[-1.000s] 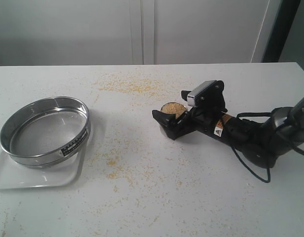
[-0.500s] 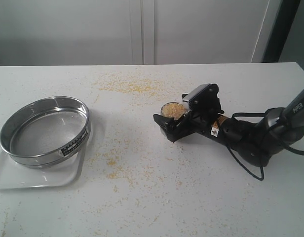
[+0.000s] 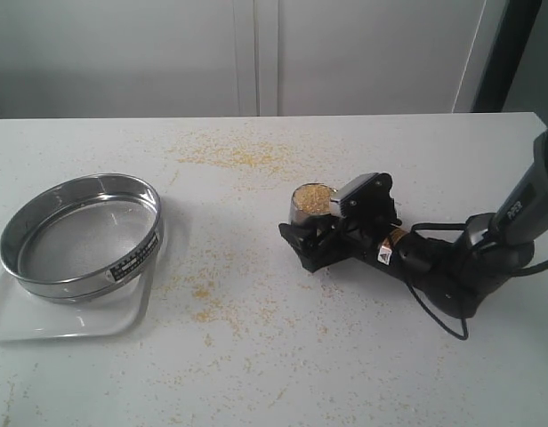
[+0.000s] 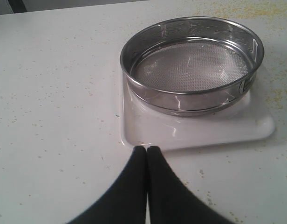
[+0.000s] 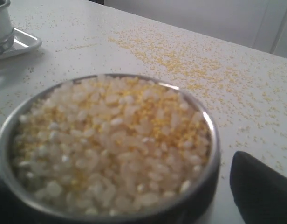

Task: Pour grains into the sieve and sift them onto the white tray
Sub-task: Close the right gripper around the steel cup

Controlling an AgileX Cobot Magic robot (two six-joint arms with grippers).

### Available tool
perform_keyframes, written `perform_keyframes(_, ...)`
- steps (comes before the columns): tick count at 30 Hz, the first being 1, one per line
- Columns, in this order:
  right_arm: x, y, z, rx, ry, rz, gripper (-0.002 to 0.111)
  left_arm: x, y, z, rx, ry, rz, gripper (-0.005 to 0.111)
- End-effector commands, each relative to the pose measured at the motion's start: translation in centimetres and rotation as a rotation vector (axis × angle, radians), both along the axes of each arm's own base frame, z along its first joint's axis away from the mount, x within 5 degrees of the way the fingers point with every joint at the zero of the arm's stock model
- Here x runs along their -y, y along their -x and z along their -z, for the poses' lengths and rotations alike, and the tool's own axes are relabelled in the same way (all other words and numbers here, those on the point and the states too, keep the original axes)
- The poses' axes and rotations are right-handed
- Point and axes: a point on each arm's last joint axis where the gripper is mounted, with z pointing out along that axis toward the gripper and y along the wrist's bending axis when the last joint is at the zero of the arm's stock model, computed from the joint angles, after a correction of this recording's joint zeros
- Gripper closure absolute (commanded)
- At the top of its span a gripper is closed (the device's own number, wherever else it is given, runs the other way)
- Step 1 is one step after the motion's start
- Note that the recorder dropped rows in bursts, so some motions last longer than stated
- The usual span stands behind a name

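A small steel cup (image 3: 311, 212) heaped with the grains (image 3: 312, 194), white rice mixed with yellow granules, stands on the table right of centre. My right gripper (image 3: 308, 222) lies low around it, open. In the right wrist view the grains (image 5: 111, 140) fill the cup (image 5: 214, 154), and one black finger (image 5: 262, 191) stands apart from its wall. The sieve (image 3: 78, 236) rests on the white tray (image 3: 69, 322) at the left. In the left wrist view my left gripper (image 4: 146, 148) is shut, empty, its tips at the near rim of the tray (image 4: 194, 133) below the sieve (image 4: 190, 65).
Stray yellow specks lie scattered on the white table, thickest behind the cup (image 3: 229, 156) and between the tray and cup (image 3: 203, 307). The right arm and its cable (image 3: 443, 267) stretch along the table to the right. A pale wall closes the back.
The right gripper and arm have sunk lower and slid slightly toward the front around the cup. The cup, sieve and tray have stayed in place.
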Motion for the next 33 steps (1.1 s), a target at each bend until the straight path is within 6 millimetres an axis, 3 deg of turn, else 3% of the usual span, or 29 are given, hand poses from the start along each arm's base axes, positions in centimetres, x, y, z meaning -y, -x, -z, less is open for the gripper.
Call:
perform_keyframes(1,-0.13,-0.44,0.19,0.021,-0.017,0.003,0.011,0.03,0.01,0.05,0.005,0.008,0.002,0.107)
perform_keyframes(11,-0.27,-0.89,-0.05,0.031,-0.048,0.006,0.011,0.03,0.01,0.05,0.005,0.008,0.002,0.107)
perform_keyframes(15,-0.26,-0.89,-0.01,0.028,-0.045,0.007,0.019,0.03,0.01,0.05,0.005,0.008,0.002,0.107)
perform_keyframes(18,-0.28,-0.86,0.04,0.025,-0.041,0.003,0.034,0.03,0.01,0.05,0.005,0.008,0.002,0.107)
perform_keyframes(24,-0.45,-0.68,0.13,0.023,-0.028,-0.026,0.102,0.03,0.01,0.05,0.005,0.008,0.002,0.107)
perform_keyframes(25,-0.45,-0.68,0.13,0.023,-0.028,-0.026,0.108,0.03,0.01,0.05,0.005,0.008,0.002,0.107)
perform_keyframes(33,-0.59,-0.69,-0.56,0.068,-0.068,-0.039,0.108,0.03,0.01,0.05,0.005,0.008,0.002,0.107)
